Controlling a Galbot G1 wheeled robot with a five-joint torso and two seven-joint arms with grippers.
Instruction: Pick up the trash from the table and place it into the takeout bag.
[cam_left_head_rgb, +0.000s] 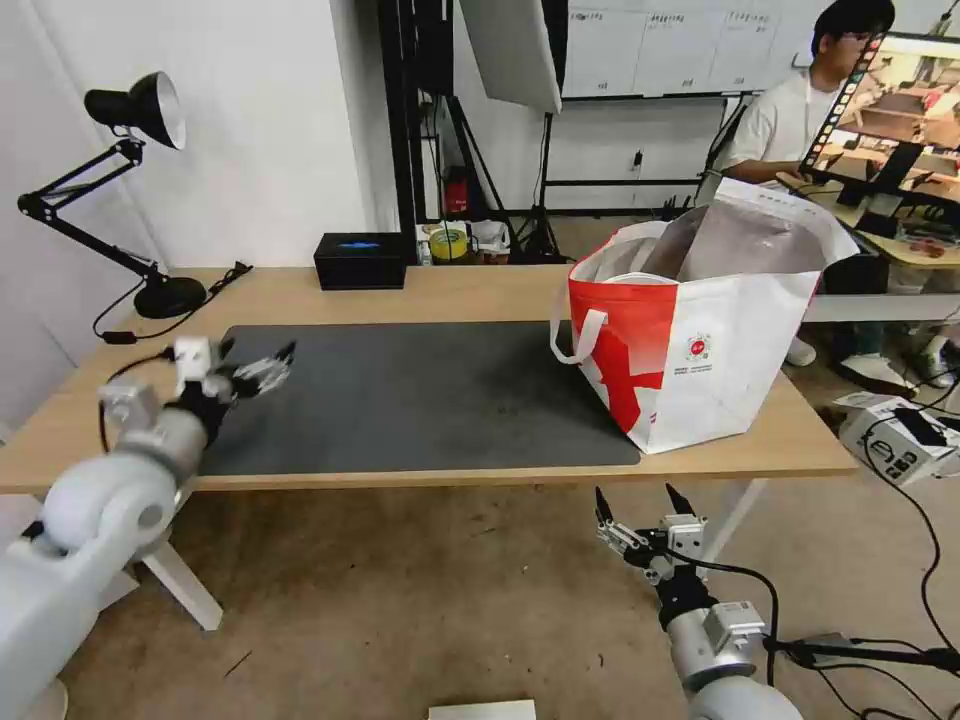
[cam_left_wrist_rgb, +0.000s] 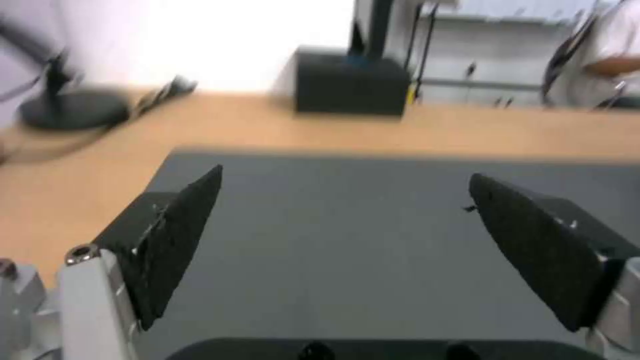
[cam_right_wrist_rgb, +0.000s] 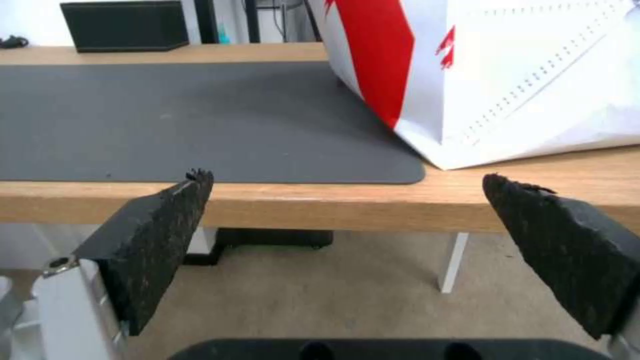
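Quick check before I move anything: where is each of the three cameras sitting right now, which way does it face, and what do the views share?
Head view: high on the robot, looking forward and down over the table; left gripper over the mat's left end, right gripper below the table's front edge.
Left wrist view: above the mat, facing the black box; open fingers frame it.
Right wrist view: below tabletop height, facing the takeout bag; open fingers.
Shared: mat, black box.

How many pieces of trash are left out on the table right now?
0 on the table or its dark mat. A white rim shows inside the takeout bag; more may be hidden there. The left gripper is open over the mat, the right gripper open below the table edge.
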